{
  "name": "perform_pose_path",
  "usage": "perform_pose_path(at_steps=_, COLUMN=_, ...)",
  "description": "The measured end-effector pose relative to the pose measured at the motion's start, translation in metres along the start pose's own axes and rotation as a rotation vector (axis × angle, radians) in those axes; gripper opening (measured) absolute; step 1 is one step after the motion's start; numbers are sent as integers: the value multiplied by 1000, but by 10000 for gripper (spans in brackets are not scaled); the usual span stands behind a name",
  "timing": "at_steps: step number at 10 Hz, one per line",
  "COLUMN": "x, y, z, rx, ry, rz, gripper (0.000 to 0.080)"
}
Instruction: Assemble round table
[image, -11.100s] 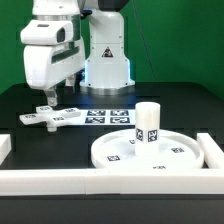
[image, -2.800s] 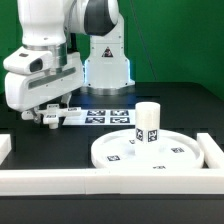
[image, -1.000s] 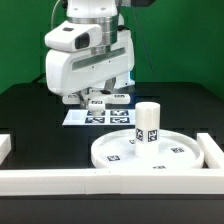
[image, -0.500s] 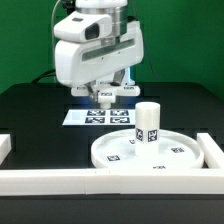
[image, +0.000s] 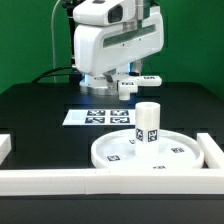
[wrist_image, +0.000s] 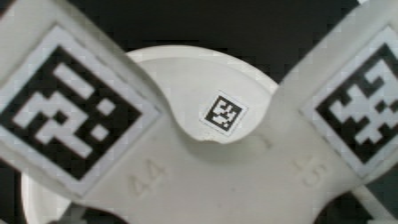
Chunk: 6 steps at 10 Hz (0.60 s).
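My gripper (image: 124, 86) is shut on the flat cross-shaped piece (image: 138, 79) and holds it in the air, above and to the exterior view's left of the short post (image: 148, 123). The post stands upright on the large rimmed disc (image: 120, 152), near its middle. In the wrist view the cross-shaped piece (wrist_image: 196, 175) fills the frame, with two tagged arms spread apart. Between them a round white part with one tag (wrist_image: 210, 90) shows below; I cannot tell whether it is the disc or the post. My fingers are hidden there.
The marker board (image: 93, 116) lies on the black table behind the disc. Long white border rails run along the front (image: 100, 183), at the exterior view's right (image: 213, 150) and at its left (image: 4, 146). The robot base stands at the back.
My gripper has picked the cross-shaped piece up from the table at the exterior view's left and carried it up and to the right, past the marker board, toward the post.
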<state>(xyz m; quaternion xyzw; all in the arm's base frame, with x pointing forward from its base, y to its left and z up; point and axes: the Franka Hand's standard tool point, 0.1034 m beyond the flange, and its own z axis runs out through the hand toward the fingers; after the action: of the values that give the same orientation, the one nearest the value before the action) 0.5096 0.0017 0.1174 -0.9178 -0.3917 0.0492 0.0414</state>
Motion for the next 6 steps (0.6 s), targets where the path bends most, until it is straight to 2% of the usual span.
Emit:
perform_pose_path(at_steps=1, x=-2, y=0, z=1, rx=16, ry=-2, rz=-28, gripper=456)
perform_pose_path(at_steps=2, x=9, y=1, z=-8, rx=28, ry=-6, rz=-37, gripper=456)
perform_pose_path(at_steps=4, x=37, y=13, z=-29, rx=21, ry=14, rz=-71, gripper=458)
perform_pose_path(at_steps=5, x=45, y=15, z=-33, rx=15, ry=20, rz=-78, gripper=458)
perform_pose_path(at_steps=6, x=43, y=15, z=-31, rx=16, ry=19, rz=-76, gripper=458)
